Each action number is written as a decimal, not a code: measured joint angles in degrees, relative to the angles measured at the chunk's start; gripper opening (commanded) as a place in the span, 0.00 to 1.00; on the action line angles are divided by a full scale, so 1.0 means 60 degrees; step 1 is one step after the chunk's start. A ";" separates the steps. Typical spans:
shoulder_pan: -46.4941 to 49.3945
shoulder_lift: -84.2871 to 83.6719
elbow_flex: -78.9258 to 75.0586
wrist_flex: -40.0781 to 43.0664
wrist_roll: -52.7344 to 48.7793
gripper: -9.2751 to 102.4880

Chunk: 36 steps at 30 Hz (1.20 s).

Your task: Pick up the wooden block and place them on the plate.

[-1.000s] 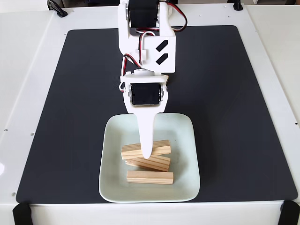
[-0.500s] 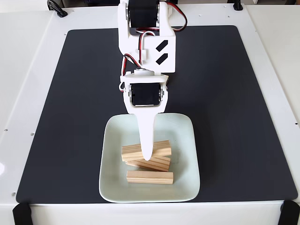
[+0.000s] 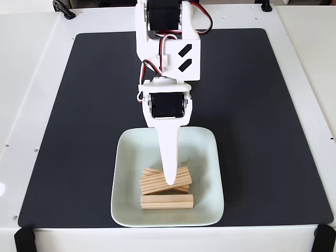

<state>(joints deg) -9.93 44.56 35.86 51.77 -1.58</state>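
hand [image 3: 171, 181] over blocks [image 3: 167, 201], on plate [image 3: 128, 157]

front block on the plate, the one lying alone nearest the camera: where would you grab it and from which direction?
Grip the front block at mid-length, across its narrow width, coming straight down. It lies flat on the plate, long axis left-right in the fixed view, so its long faces are the ones to pinch. The rear face sits close to the crossed blocks; the tool may have little room there.

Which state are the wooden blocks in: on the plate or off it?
On it: the wooden blocks lie piled inside the plate, within its rim, under the gripper.
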 measured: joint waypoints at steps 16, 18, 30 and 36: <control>-0.0366 0.4673 0.3604 0.2021 -0.2153 0.08; -0.0513 0.5449 0.4673 0.2021 -0.2871 0.08; -0.0542 0.9053 1.0166 0.2021 -0.7573 0.08; -0.0571 1.0269 1.1748 0.1963 -0.7632 0.08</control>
<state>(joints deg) -13.36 106.17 106.35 63.54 -47.37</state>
